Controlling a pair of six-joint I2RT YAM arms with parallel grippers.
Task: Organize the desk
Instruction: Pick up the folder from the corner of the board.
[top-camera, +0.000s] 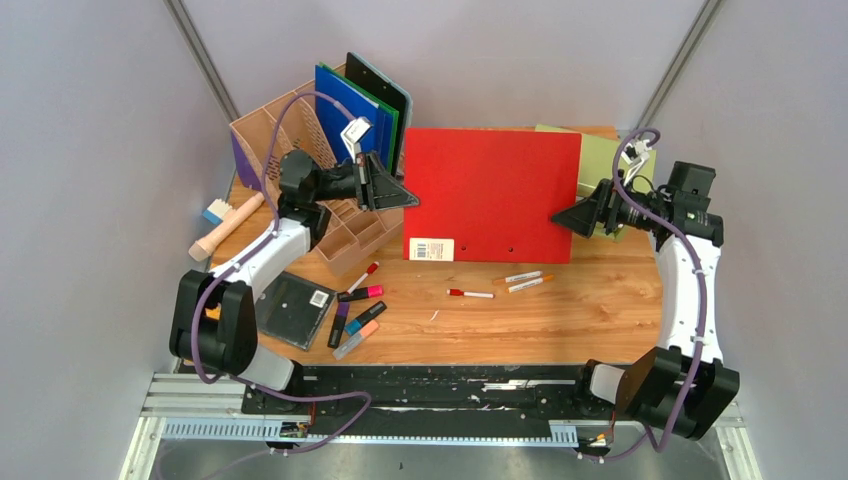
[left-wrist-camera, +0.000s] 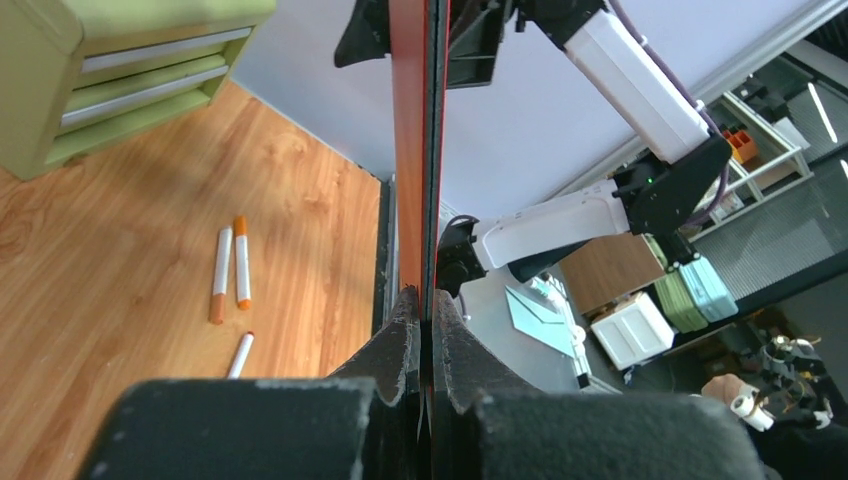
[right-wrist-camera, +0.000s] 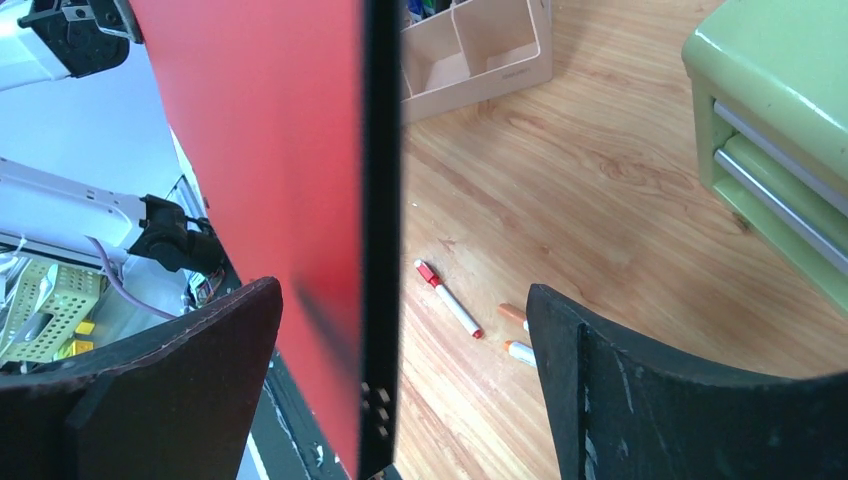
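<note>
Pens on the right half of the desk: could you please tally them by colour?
Red pen: 1
Orange pens: 2
Total: 3

The red folder hides part of the desk and green cabinet.

The red folder stands on edge between the two claws and blocks the straight way from one to the other. The right claw straddles the folder's edge with fingers spread wide, and a clear gap shows on the side toward the green drawer cabinet, which closes off the room just behind it. The tan organizer crowds in under and behind the left claw. Below both claws, toward the arm bases, the desk lies open except for a red marker and two orange markers on the right, and more markers and a flat black case on the left.
</note>
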